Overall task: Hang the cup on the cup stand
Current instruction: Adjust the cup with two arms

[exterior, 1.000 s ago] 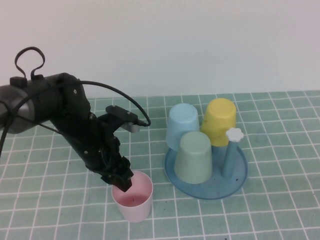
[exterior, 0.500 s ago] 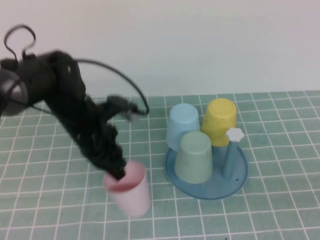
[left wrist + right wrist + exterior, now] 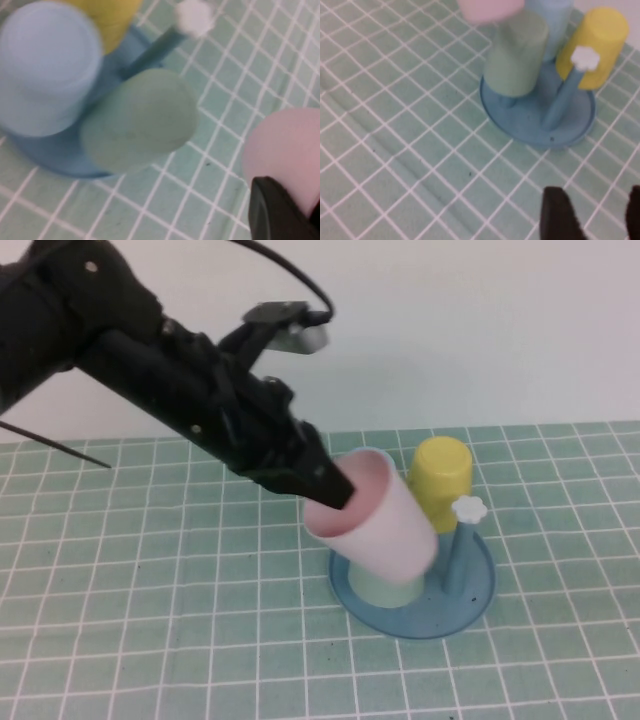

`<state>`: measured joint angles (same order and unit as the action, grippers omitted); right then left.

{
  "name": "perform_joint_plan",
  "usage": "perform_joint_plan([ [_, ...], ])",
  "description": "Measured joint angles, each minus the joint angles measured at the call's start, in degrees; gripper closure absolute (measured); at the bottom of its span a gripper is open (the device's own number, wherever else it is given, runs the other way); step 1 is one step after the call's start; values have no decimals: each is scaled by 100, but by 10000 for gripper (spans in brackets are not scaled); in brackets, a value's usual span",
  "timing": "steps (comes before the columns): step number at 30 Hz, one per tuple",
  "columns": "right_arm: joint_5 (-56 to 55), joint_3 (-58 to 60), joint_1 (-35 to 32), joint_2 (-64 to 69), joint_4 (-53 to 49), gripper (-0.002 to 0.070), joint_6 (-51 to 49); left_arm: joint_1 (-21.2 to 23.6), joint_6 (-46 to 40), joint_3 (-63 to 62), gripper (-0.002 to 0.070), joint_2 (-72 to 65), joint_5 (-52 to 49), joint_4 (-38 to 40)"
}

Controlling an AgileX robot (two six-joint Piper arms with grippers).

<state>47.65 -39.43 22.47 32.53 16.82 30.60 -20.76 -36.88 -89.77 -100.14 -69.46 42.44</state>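
While my left gripper [image 3: 335, 490], clamped on the rim of the pink cup [image 3: 375, 525], carries it tilted above the green cup [image 3: 137, 120], I must swing it over the free peg [image 3: 466, 510] of the stand [image 3: 470, 605], clear of the yellow cup [image 3: 440, 480] and blue cup [image 3: 47, 70]; my right gripper [image 3: 592, 212] hangs part-open and empty nearby.

The small pale pink plastic cup [image 3: 375, 525] hides most of the pale green cup [image 3: 385, 585] and light blue cup [image 3: 385, 455] (only slivers show). The pink cup looks blurry.
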Motion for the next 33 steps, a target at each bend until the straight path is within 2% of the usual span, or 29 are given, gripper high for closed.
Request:
perform_joint_plan([
  [2,-181,-169,109,231,0,334,89,-149,9,0,666,18,0,54],
  [4,-384,-275,255,453,11,283,323,-303,94,0,666,18,-5,63],
  [8,-452,-415,760,989,11,253,924,-565,218,0,666,18,-5,76],
  [12,-439,-553,1107,1508,-76,223,978,-723,413,0,666,18,-14,172],
  [17,-439,-862,1154,1933,-109,44,749,-867,434,0,666,74,-14,438],
  [19,-453,-968,1154,2027,-122,12,721,-908,434,0,666,139,-14,559],
  [33,-882,-1104,1154,2594,78,-15,1314,-953,445,0,666,182,-14,922],
])
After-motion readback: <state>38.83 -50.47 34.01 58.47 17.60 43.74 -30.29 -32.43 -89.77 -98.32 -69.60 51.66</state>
